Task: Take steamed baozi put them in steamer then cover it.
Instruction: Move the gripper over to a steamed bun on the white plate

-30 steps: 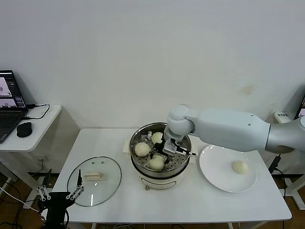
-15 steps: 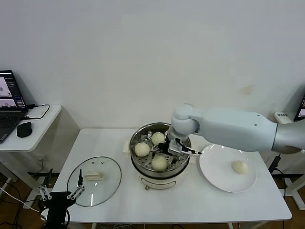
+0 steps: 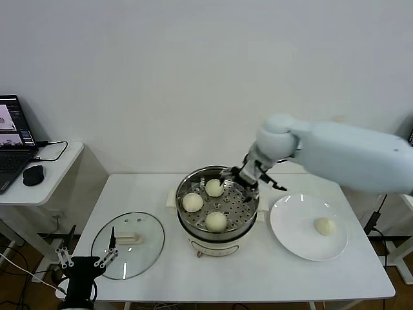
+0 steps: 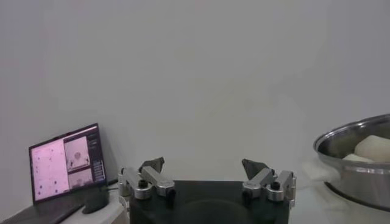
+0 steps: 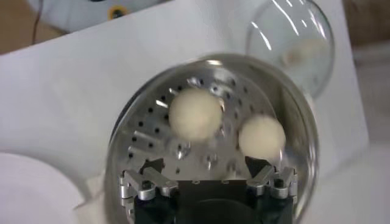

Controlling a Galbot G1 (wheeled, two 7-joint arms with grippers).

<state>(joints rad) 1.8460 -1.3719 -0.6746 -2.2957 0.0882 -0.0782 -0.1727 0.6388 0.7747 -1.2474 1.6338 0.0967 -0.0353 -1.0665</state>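
Note:
The steamer [image 3: 193,230] stands mid-table with three steamed baozi on its perforated tray: one at the back [image 3: 214,187], one at the left [image 3: 192,202], one at the front [image 3: 216,221]. A further baozi [image 3: 324,226] lies on the white plate [image 3: 293,223] to the right. My right gripper [image 3: 255,179] hangs open and empty above the steamer's far right rim; its wrist view looks down on two baozi [image 5: 195,115] [image 5: 262,136] past the open gripper [image 5: 205,164]. The cover [image 3: 128,244] lies flat on the table to the left. My left gripper [image 3: 87,261] waits open above the table's front left corner.
A side desk at far left carries a laptop [image 3: 13,139] and a mouse [image 3: 32,174]. The left wrist view shows its open gripper [image 4: 204,164], the laptop [image 4: 64,161] and the steamer's rim [image 4: 353,158].
My right gripper has opened, left a baozi at the front of the steamer tray, then risen and drawn back to the right. The left arm has barely moved.

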